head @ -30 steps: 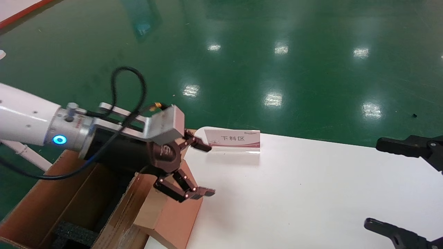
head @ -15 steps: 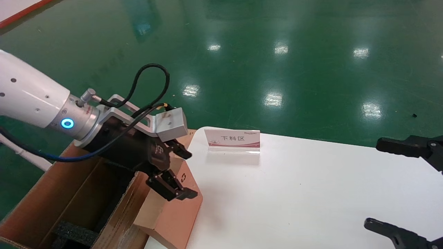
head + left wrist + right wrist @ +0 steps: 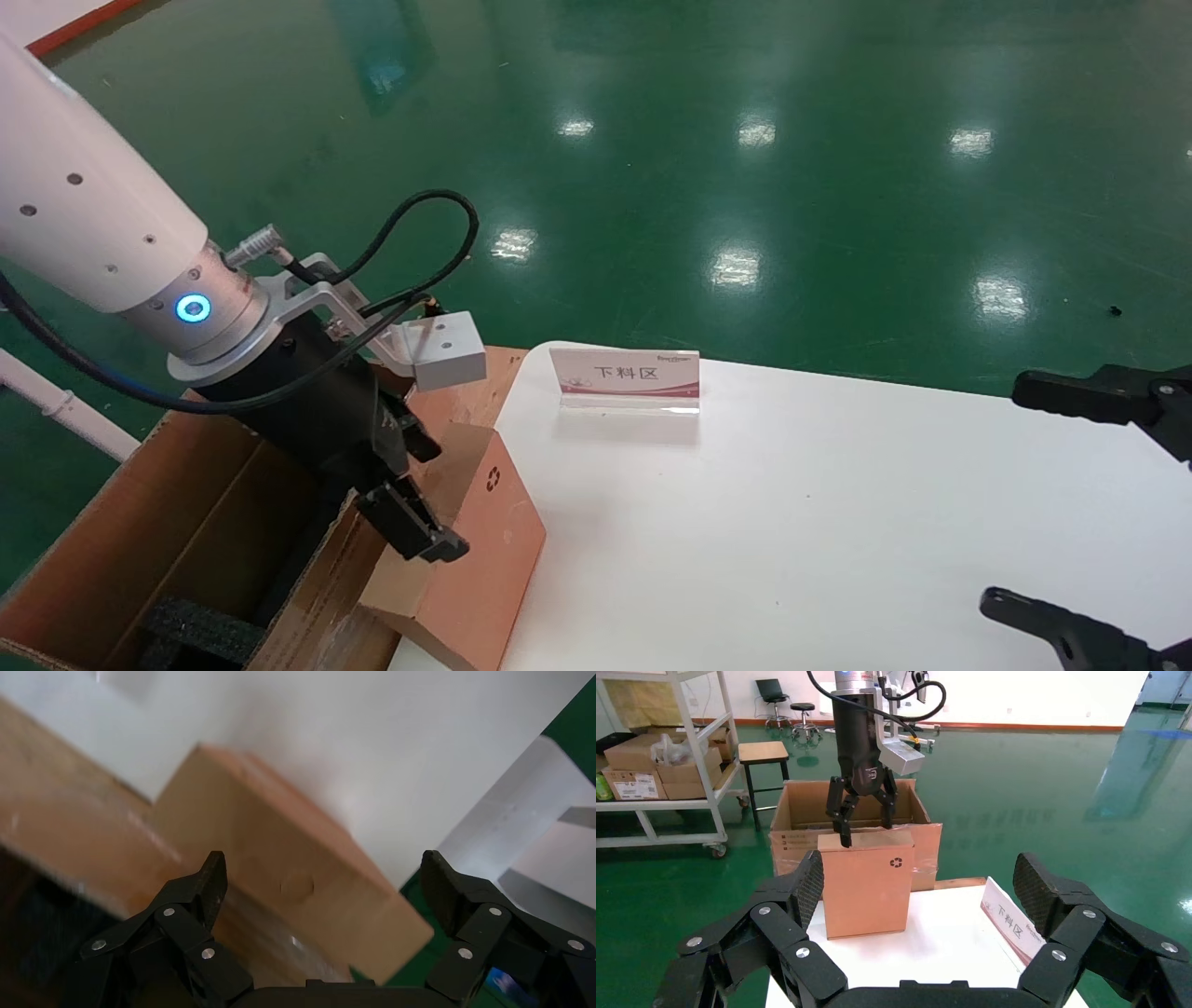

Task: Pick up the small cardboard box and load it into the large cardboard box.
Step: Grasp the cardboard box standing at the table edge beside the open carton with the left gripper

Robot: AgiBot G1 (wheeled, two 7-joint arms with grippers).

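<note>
1. Flat slab-shaped reddish-brown small cardboard box [image 3: 475, 550], black recycling mark on its broad face: standing on edge at the left border of the white worktop [image 3: 819, 522], leaning against or just beside the carton wall; not gripped.
2. Long deep brown corrugated large cardboard box [image 3: 186, 522], black foam blocks inside: sitting left of the worktop, open at the top.
3. Left gripper [image 3: 410, 494]: hovering over the small box's upper edge, pointing down, fingers spread wide and holding nothing; in the right wrist view one fingertip is reaching the box's top edge.
4. Right gripper [image 3: 916, 903]: parked over the worktop's right side, fingers splayed wide, empty.
5. White-and-red acrylic sign [image 3: 626, 377]: standing at the worktop's far edge, well apart from the work.
6. Risks, as judged: an off-centre fingertip is likely pushing the slab over or off the worktop's edge; a shallow closure on the thin top edge is risking a slip during lifting; the carton wall may be snagging the near finger.
</note>
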